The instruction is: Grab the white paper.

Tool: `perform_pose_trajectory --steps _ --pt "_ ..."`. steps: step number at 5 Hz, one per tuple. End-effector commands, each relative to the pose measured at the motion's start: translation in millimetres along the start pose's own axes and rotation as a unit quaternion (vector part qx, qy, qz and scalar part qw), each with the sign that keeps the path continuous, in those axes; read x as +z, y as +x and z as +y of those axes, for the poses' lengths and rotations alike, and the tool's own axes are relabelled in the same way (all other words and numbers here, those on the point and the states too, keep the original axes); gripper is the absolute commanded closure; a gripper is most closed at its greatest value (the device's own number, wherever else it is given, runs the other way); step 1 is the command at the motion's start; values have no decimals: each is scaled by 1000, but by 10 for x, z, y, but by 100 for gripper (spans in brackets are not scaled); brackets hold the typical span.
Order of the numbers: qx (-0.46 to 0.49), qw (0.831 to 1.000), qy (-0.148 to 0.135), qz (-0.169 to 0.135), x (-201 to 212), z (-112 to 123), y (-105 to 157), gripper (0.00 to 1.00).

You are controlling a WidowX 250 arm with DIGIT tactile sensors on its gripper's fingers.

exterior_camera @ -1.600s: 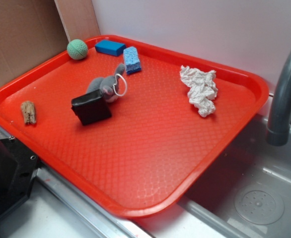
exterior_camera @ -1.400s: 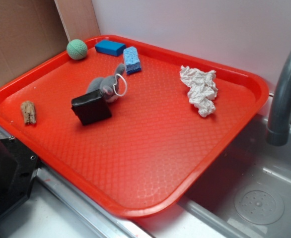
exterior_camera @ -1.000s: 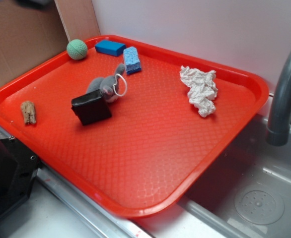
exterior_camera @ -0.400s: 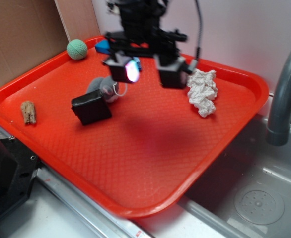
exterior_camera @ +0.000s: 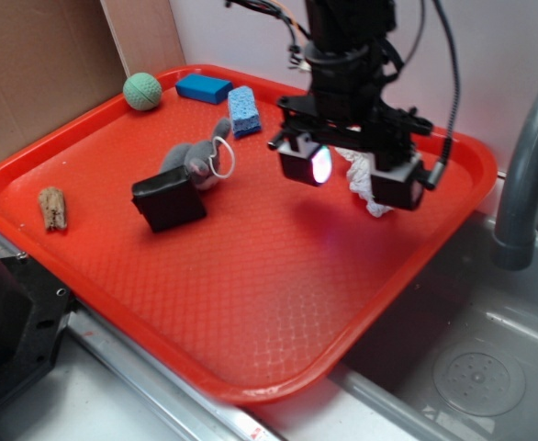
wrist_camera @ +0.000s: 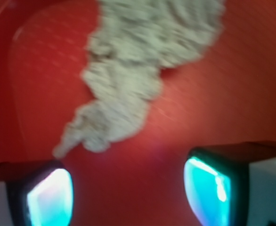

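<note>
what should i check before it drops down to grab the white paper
1. Gripper open: ok, jaws spread wide, nothing between them.
2. White paper in view: ok, the wrist view shows it lying loose on the red tray.
3. Paper centred between the fingers: not ok, in the wrist view it lies ahead of the fingertips, not between them.
4. Clutter near the paper: ok, the grey plush toy and blue sponge lie well apart.
5. Height above the tray: cannot tell.
</note>
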State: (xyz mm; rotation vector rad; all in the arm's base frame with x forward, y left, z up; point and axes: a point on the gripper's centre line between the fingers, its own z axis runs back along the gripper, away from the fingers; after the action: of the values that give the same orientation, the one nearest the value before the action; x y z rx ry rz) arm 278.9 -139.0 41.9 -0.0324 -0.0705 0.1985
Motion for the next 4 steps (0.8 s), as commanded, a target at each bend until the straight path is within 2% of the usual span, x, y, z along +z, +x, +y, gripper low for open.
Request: perform_pose_trajectory --steps 1,2,3,4 --pt "32 999 -11 -37 69 57 541 0" --pt "46 998 -15 -34 61 107 700 0" --pt "57 998 -9 -28 -2 155 738 100" --pt "48 999 -15 -18 29 201 601 100"
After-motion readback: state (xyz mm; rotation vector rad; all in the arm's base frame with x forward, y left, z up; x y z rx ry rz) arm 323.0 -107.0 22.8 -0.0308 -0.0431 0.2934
